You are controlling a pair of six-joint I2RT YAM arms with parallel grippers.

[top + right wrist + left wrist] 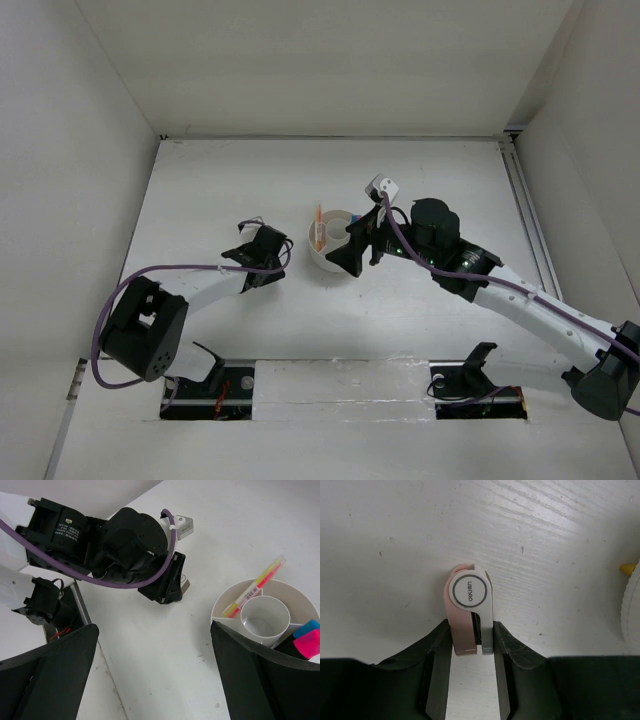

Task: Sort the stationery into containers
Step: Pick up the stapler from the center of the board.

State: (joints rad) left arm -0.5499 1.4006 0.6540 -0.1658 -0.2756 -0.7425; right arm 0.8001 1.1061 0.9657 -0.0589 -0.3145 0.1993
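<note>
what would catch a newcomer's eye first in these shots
The round white organizer near the middle of the table stands out: thin pink and yellow pens lean in one wedge, bright pink and blue marker caps show in another, and its centre cup is empty. Just left of it, the left gripper pinches a small pink and white piece on the table.

You can see the lower end of the pink item [462, 627] between the fingers [515, 650]. The frame edge cuts the organizer [632, 610], and overhead the right gripper [352, 246] covers its near side.
</note>
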